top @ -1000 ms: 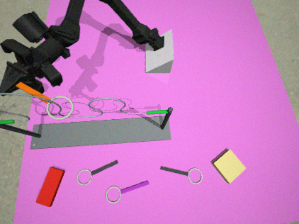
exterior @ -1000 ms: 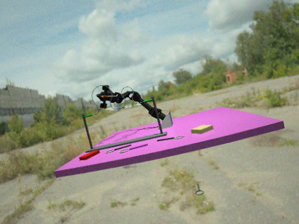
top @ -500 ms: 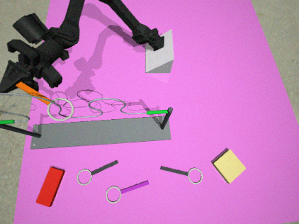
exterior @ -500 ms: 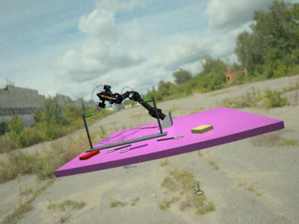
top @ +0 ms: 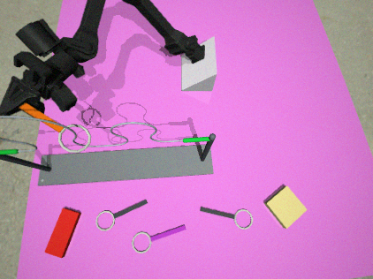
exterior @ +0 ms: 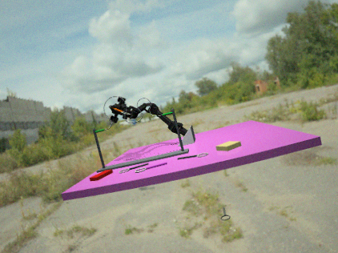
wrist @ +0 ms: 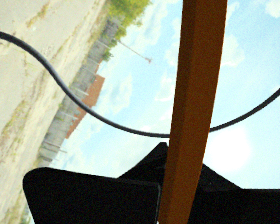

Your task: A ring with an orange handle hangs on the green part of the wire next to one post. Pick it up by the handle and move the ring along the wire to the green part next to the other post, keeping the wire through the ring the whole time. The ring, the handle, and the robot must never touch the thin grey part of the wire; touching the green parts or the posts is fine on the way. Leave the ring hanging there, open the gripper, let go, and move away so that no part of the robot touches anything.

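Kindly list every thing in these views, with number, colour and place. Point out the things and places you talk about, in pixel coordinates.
Handled ring (top: 40,116) (exterior: 118,110) (wrist: 192,100): one, orange handle, at wire
Wire (top: 133,123) (exterior: 104,106) (wrist: 120,126): one, grey, green ends, between posts
Posts (top: 207,149) (exterior: 177,130): two, dark, on strip
Strip (top: 128,163) (exterior: 148,161): one, grey, tabletop
Loose rings (top: 105,229) (exterior: 187,157): three, two dark-handled, one purple-handled, tabletop
Blocks (top: 63,233) (exterior: 101,175): two, red and yellow, tabletop
Wedge (top: 199,75) (exterior: 190,136): one, grey, by arm's foot
Tabletop (top: 274,113) (exterior: 256,134): one, pink
Small ring (exterior: 224,211): one, dark, exterior view's bottom
Trees (exterior: 304,42): many, green, background
Arm (top: 90,16) (exterior: 165,118): one, black, above tabletop
Tool (top: 19,106) (exterior: 113,108) (wrist: 166,148): one, black, holding handle

The handle (top: 41,117) (exterior: 118,110) (wrist: 195,100) is orange, the tabletop (top: 283,113) (exterior: 264,136) plain pink.
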{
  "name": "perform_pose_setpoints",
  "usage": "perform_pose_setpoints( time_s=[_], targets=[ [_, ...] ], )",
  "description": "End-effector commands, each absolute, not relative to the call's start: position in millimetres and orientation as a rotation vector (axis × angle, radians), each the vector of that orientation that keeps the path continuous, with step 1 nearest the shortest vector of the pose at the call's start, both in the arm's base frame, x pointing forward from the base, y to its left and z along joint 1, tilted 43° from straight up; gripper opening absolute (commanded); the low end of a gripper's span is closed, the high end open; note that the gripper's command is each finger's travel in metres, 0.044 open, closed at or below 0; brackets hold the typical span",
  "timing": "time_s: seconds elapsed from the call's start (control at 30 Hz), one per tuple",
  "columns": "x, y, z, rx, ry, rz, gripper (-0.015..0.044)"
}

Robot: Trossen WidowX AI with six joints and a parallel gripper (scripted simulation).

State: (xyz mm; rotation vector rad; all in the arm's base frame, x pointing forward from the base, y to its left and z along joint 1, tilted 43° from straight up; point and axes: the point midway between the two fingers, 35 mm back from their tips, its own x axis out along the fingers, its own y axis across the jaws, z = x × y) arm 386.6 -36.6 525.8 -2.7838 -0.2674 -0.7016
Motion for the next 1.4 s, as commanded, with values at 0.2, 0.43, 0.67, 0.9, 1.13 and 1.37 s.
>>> perform_pose_setpoints(
  time_s=[0.2,0.43,0.67,0.9,1.13,1.37],
  targets=[
    [388.2,-50.8,523.6,-2.746,-0.254,-0.696,-0.015],
    [390.5,-68.6,517.7,-2.653,-0.207,-0.672,-0.015],
    [392.8,-87.3,508.3,-2.538,-0.151,-0.641,-0.015],
    [395.4,-108.4,493.3,-2.389,-0.083,-0.602,-0.015],
    [397.7,-127.3,474.2,-2.232,-0.016,-0.56,-0.015],
    [399.6,-143.1,451.8,-2.071,0.047,-0.517,-0.015]
  ],
)
